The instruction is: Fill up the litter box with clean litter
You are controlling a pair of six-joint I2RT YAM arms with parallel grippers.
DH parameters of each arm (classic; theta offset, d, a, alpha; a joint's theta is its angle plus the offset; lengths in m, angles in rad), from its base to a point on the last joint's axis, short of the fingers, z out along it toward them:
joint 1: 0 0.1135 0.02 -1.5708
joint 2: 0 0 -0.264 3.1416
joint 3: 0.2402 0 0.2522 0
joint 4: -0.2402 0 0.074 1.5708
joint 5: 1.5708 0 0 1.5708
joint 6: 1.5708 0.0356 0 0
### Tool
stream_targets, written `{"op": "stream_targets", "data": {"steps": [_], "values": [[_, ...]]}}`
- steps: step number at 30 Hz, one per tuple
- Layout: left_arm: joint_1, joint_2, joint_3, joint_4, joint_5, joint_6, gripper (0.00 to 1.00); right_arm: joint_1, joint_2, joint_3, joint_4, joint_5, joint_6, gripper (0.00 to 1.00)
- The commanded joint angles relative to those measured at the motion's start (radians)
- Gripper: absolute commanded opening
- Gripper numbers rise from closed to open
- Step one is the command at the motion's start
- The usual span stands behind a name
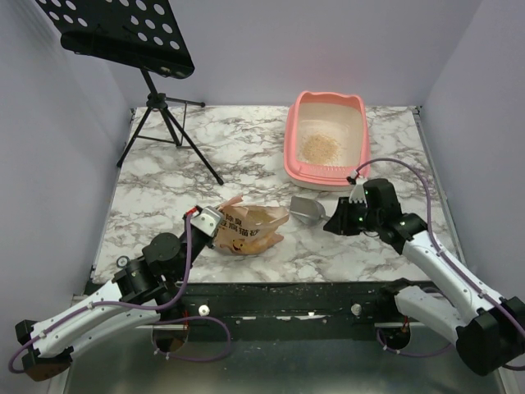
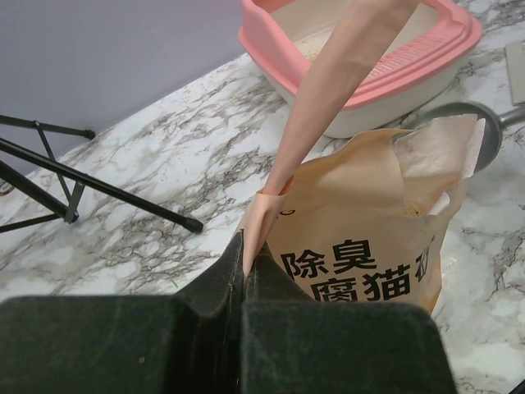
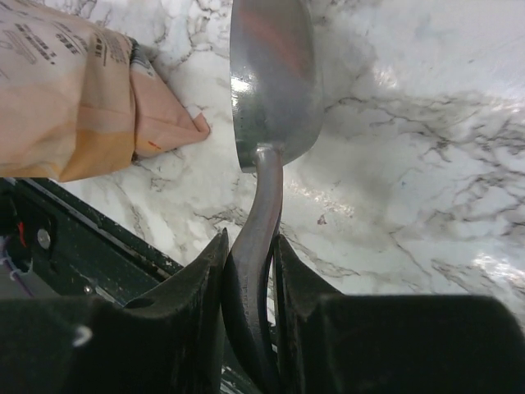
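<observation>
I see the litter box (image 1: 292,152) far, right of centre, with a small pile of clean litter (image 1: 321,148) inside. My right gripper (image 1: 338,220) clamps the scoop (image 1: 305,210) handle; left gripper (image 1: 205,222) pinches the bag (image 1: 250,228) flap. Risk: flap slips, mouth collapses, scooping spills granules.

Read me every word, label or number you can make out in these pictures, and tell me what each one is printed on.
"除臭": large black characters on the paper bag, left wrist view.
"腐猫": the line below on the same bag, followed by a character only partly visible.
Fine print on the bag, right wrist view: too blurred to read.
Bag print, top view: too small to read.
Litter box and scoop: no text visible.
</observation>
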Motion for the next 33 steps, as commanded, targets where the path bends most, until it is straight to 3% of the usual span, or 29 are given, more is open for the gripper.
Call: {"op": "stream_targets", "data": {"steps": [1,8,10,17,22,26,33], "values": [[0.01,-0.009,0.026,0.05,-0.042,0.02,0.0,-0.001,-0.016,-0.154,0.376,-0.113,0.141,0.01],[0.01,-0.002,0.022,0.05,-0.019,0.021,0.0,-0.004,0.117,-0.165,0.515,-0.109,0.145,0.01],[0.012,-0.002,0.022,0.05,-0.012,0.023,0.0,-0.013,0.179,-0.149,0.541,-0.116,0.142,0.05],[0.013,0.004,0.017,0.053,-0.004,0.024,0.0,-0.044,0.384,-0.088,0.607,-0.149,0.124,0.47],[0.013,0.02,0.019,0.059,-0.007,0.026,0.0,-0.058,0.449,-0.034,0.602,-0.106,0.101,0.69],[0.015,0.034,0.022,0.062,-0.007,0.028,0.0,-0.058,0.452,0.012,0.582,-0.11,0.081,0.73],[0.016,0.027,0.022,0.065,-0.005,0.029,0.0,-0.053,0.248,0.013,0.5,-0.142,0.0,0.74]]}}
